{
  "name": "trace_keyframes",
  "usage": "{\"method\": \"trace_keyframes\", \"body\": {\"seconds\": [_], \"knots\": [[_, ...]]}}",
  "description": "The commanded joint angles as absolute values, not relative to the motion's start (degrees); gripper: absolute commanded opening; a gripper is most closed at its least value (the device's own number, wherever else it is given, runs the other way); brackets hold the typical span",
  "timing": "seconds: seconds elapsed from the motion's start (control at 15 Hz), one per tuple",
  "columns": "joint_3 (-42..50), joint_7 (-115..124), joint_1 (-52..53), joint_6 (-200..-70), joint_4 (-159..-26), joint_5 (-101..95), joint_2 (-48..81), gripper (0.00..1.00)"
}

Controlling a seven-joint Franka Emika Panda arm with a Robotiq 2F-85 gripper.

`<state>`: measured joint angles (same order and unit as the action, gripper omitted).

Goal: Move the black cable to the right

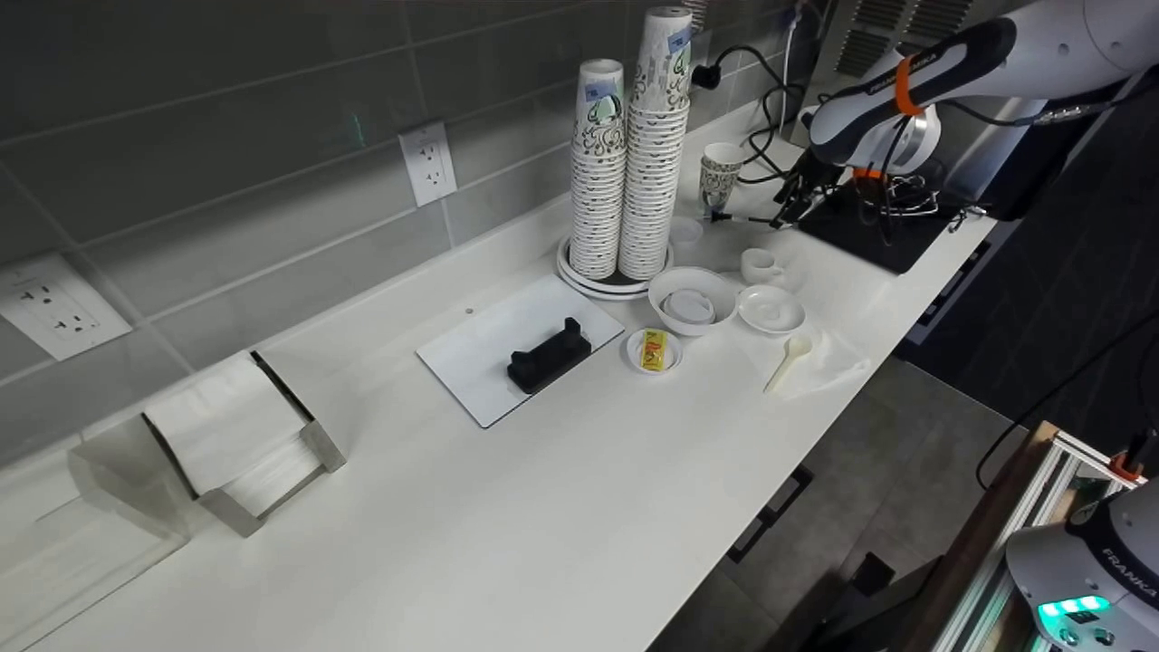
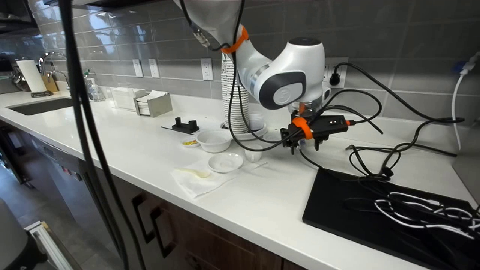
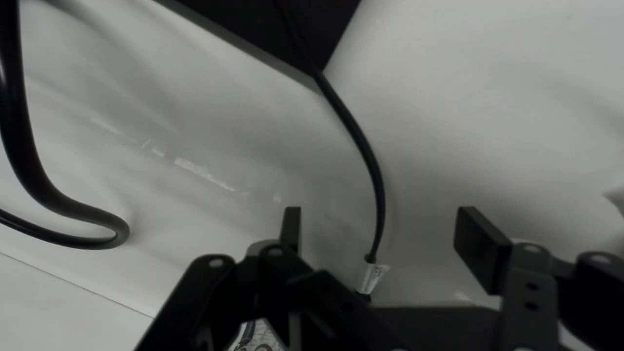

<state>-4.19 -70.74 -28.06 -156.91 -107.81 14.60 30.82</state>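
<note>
Wrist view: black cable (image 3: 363, 141) ran off the black board (image 3: 263, 24) onto the tabletop (image 3: 487, 122), claw (image 3: 385, 236) spread wide, gripping nothing, pads (image 3: 480, 248) set either side of it near the white tag (image 3: 371, 277), presumably so closing would pinch that end.

Arm (image 2: 305, 60) slants down in both exterior views; gripper (image 3: 384, 239) points downward, fingers (image 3: 480, 248) spread well apart.

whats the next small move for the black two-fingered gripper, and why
Probably lower the open gripper slightly: in the wrist view, the thin black cable with a white label runs between its parted fingers, seemingly untouched, and they appear to hang above the white countertop.
</note>
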Motion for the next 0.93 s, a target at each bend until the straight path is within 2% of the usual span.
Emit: {"method": "trace_keyframes", "body": {"seconds": [0.0, 0.2, 0.4, 0.47, 0.87], "knots": [[-8.0, -76.4, -32.0, -154.1, -101.2, 16.3, 35.4, 0.51], [-8.4, -77.9, -32.8, -150.5, -98.6, 15.9, 37.2, 0.29], [-7.7, -78.0, -32.5, -146.8, -96.4, 15.9, 38.3, 0.12], [-7.6, -78.0, -32.4, -146.2, -96.0, 16.0, 38.5, 0.02], [-1.0, -66.8, -29.2, -129.2, -95.5, 14.4, 32.9, 0.01]]}}
